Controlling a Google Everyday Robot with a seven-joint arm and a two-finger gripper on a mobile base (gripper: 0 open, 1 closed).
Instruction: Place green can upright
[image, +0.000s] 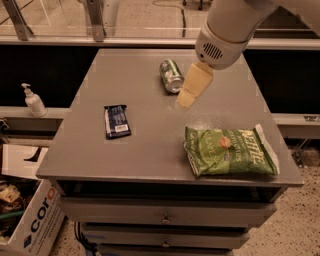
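Gripper (185, 100), its opening impossible to tell, hovers just beside the toppled can (171, 76); best grasped across its body.

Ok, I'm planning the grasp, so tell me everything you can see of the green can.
The green can is a small, metal-looking drink cylinder with a green patterned body and silvery rims. It is not upright: it lies on its side on the grey table, toward the far edge near the middle, its long axis running roughly away from the camera, its near end showing silver. The end effector hovers close at its right and is not holding it.
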